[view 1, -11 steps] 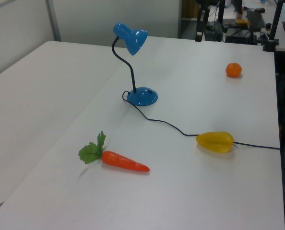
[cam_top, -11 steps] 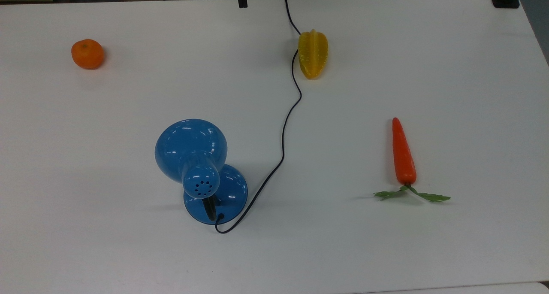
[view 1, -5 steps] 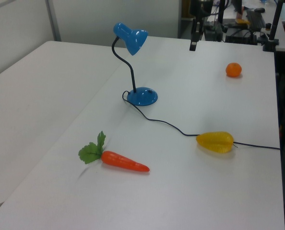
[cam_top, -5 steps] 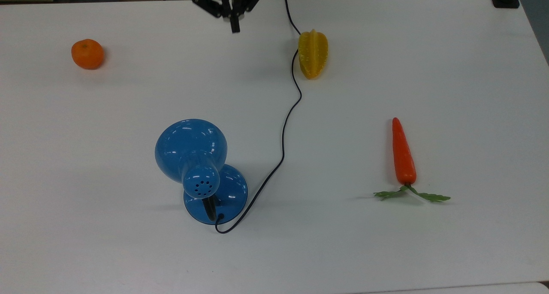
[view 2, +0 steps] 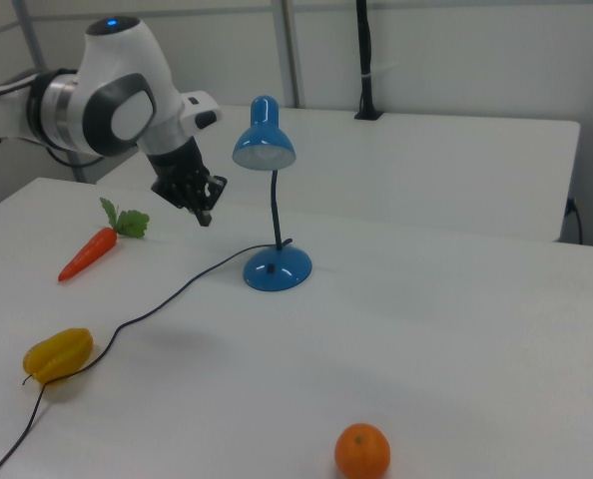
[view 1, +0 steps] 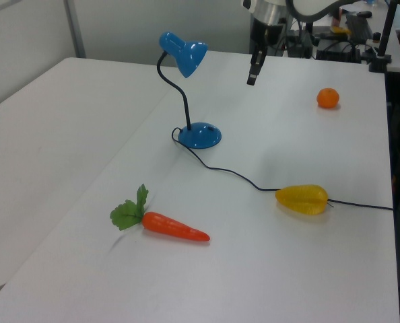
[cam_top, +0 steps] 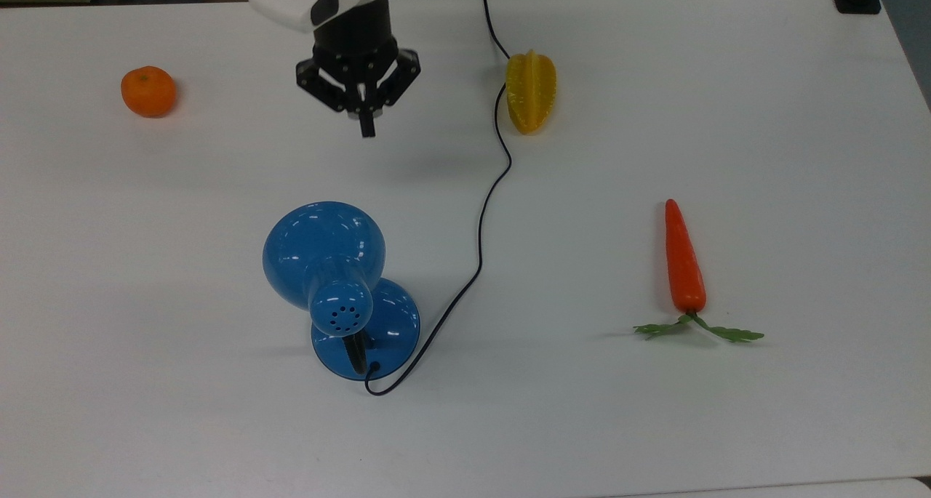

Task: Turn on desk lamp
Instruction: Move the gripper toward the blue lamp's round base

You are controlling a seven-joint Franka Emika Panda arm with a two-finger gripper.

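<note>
The desk lamp stands on the white table (cam_top: 654, 83), its glossy blue shade (cam_top: 324, 249) arching over its round blue base (cam_top: 393, 323). In the left view the shade (view 1: 184, 55) sits high on a black neck above the base (view 1: 200, 135). In the right view the shade (view 2: 264, 145) faces down over the base (view 2: 277, 269). My gripper (cam_top: 366, 127) hangs in the air beyond the lamp, toward the top view's top edge, and apart from it. Its fingers are pressed together into one black tip, holding nothing. It hangs beside the shade in the left view (view 1: 252, 75) and the right view (view 2: 205, 215).
The lamp's thin black cord (cam_top: 480, 236) runs from the base past a yellow starfruit (cam_top: 531, 91) to the table's far edge. An orange (cam_top: 148, 91) lies at the top view's upper left. A carrot (cam_top: 684, 262) with green leaves lies at the top view's right.
The arm has come in from the top view's top edge and moved down over the table toward the lamp. Lamp, cord and fruit have not moved.
</note>
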